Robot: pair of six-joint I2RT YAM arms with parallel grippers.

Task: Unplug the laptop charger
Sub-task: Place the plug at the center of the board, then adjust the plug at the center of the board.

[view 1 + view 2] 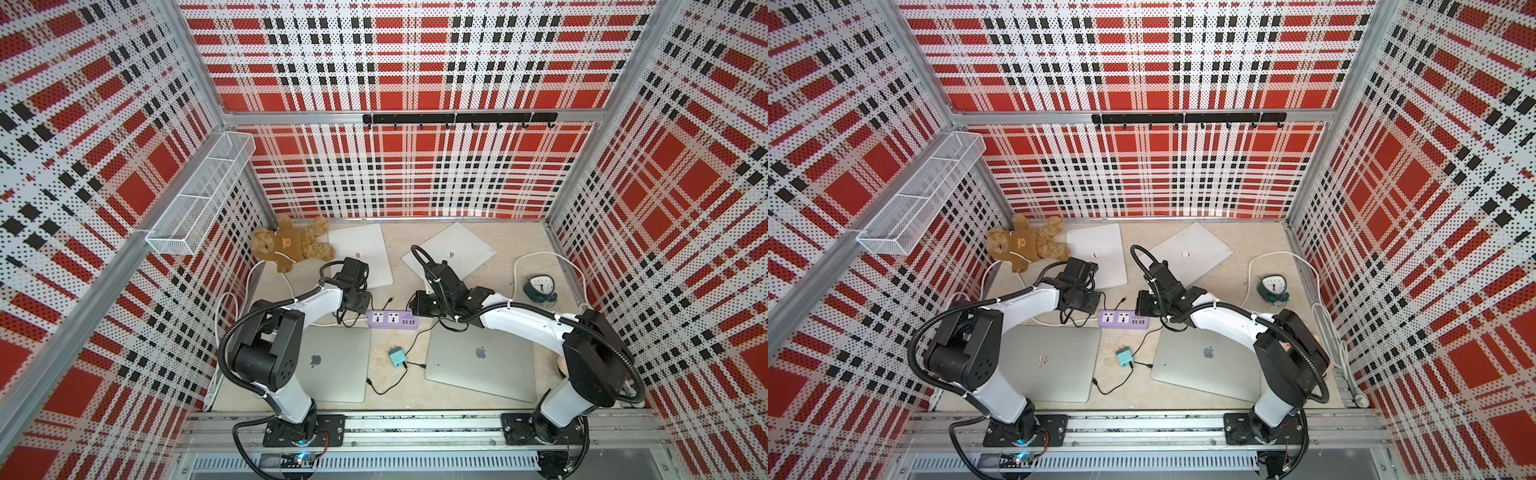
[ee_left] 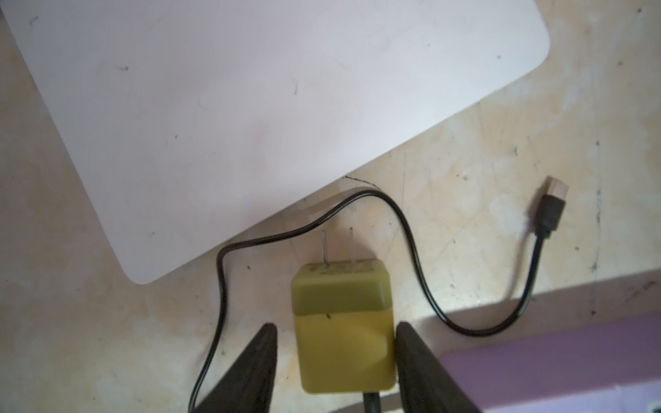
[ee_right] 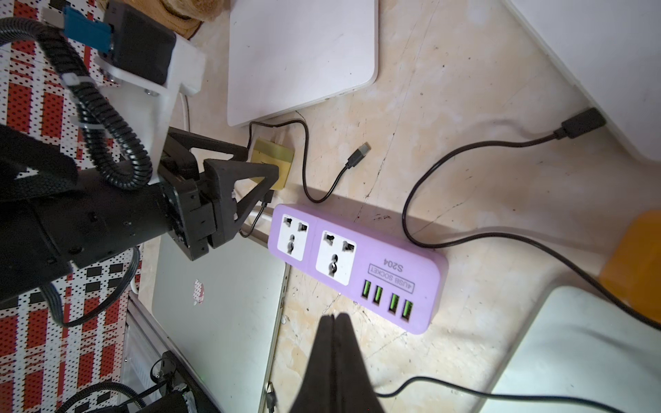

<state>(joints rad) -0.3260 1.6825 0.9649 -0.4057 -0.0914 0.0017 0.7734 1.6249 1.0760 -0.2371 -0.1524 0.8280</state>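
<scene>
The laptop charger is a yellow brick (image 2: pixel 343 321) lying on the table with its two metal prongs bare, just off the far-left end of the purple power strip (image 1: pixel 392 320). Both sockets of the strip (image 3: pixel 357 264) stand empty. My left gripper (image 2: pixel 337 325) is open around the brick: one finger touches its side, the other stands a little off. The brick's black cable ends in a loose USB plug (image 2: pixel 552 203) on the table. My right gripper (image 3: pixel 334 316) is shut on nothing, just off the strip's USB end.
Several closed laptops lie around the strip, one white lid (image 2: pixel 250 125) close behind the brick. A teal charger (image 1: pixel 397 356) sits between the near laptops. A black plug (image 3: pixel 583 125) sits at the far right laptop's edge. A teddy bear (image 1: pixel 291 245) and a clock (image 1: pixel 540 286) are further off.
</scene>
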